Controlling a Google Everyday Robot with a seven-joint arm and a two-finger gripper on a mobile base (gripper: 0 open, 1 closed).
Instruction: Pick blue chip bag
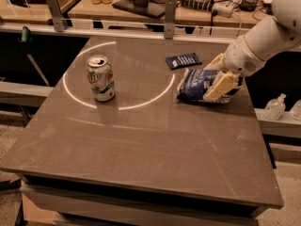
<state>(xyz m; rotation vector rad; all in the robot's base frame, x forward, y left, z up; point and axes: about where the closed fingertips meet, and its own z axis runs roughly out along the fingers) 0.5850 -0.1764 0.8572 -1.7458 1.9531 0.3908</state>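
Observation:
The blue chip bag (196,84), dark blue and puffy with white lettering, lies on the right side of the table (141,145). My gripper (217,75) has come down over the bag's right end. Its cream fingers are open and straddle the bag, one on the near side (221,86) and one on the far side. The bag still rests on the table. Its right end shows past the near finger.
A small flat dark-blue packet (184,60) lies just behind the bag. A green-and-white soda can (100,77) stands upright at the left, on a white ring of light. A railing, cables and bottles are behind the table; plastic bottles (275,107) sit to its right.

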